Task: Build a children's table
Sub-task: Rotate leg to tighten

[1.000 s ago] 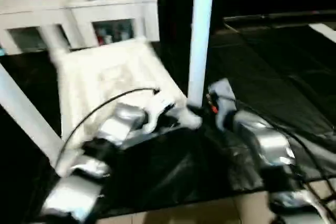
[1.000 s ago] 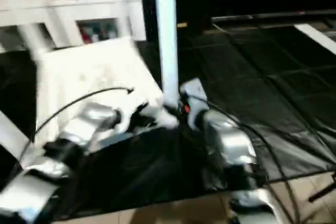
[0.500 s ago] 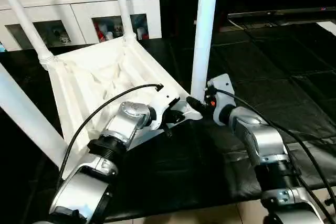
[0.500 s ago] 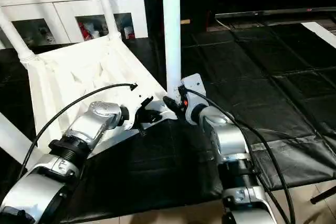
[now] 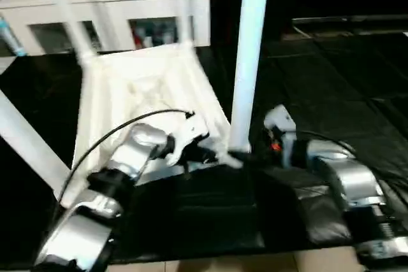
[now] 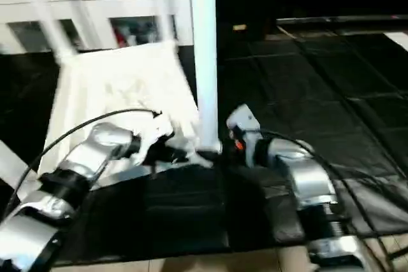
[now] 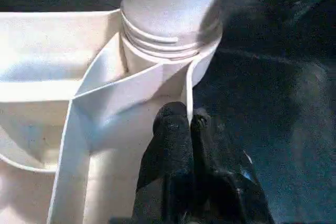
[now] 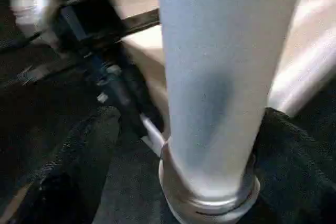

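1. The left gripper had its two black fingers pressed together, pinching the thin edge of the table top right by a corner socket.
2. The right gripper sat just beside the bottom of the nearest leg. In its wrist view the black fingers stood spread wide on both sides of the leg and were not squeezing it.
3. The children's table lay upside down on the black-covered work table, ribs facing up. The near leg stood straight up in its socket.
4. Other legs rose from the far corners, and one more slanted by the left side. A white cabinet stood behind.
5. It looked like the last leg was being put in. Next, the leg likely needed a check that it was tight, and then the table had to be turned over.
6. No words or labels could be read anywhere.
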